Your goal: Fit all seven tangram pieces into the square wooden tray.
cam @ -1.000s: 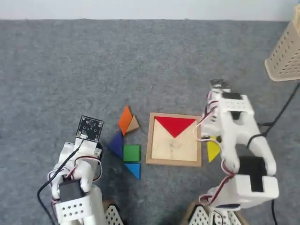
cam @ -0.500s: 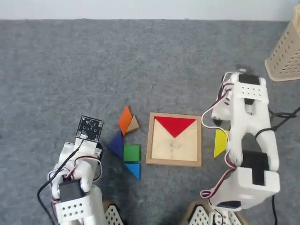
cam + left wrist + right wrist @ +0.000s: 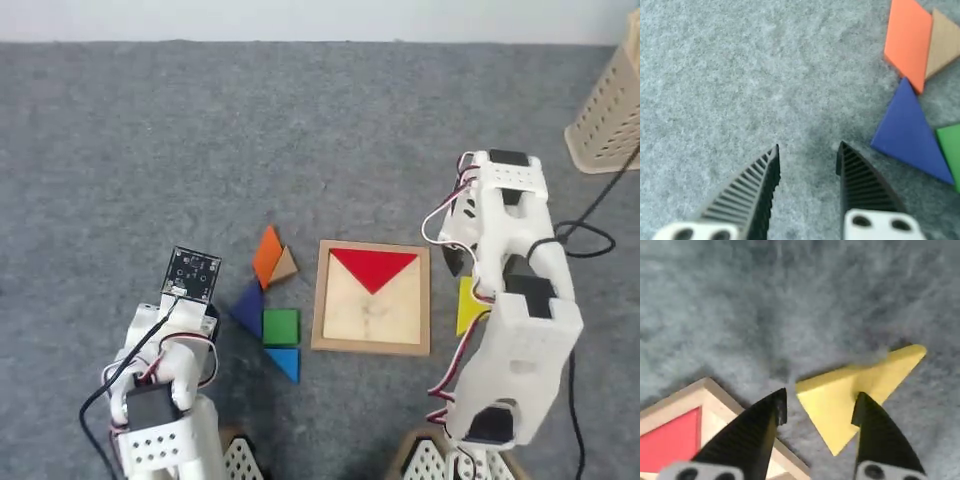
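The square wooden tray (image 3: 371,340) holds a red triangle (image 3: 373,267) in its far half. A yellow triangle (image 3: 468,305) lies on the carpet just right of the tray, partly under the right arm. My right gripper (image 3: 820,407) is open low over the yellow triangle (image 3: 855,390), one finger on each side of its corner, beside the tray's corner (image 3: 715,390). Left of the tray lie an orange parallelogram (image 3: 266,256), a tan triangle (image 3: 285,265), a dark blue triangle (image 3: 249,308), a green square (image 3: 280,326) and a light blue triangle (image 3: 286,362). My left gripper (image 3: 807,155) is open over bare carpet beside the dark blue triangle (image 3: 910,137).
Grey carpet covers the whole table. A beige perforated basket (image 3: 610,110) stands at the far right edge. Black cables (image 3: 590,235) trail to the right of the right arm.
The right arm swung from the tray's right edge outward and away, then came back slightly over the yellow triangle. The left arm and the pieces on the left have not moved.
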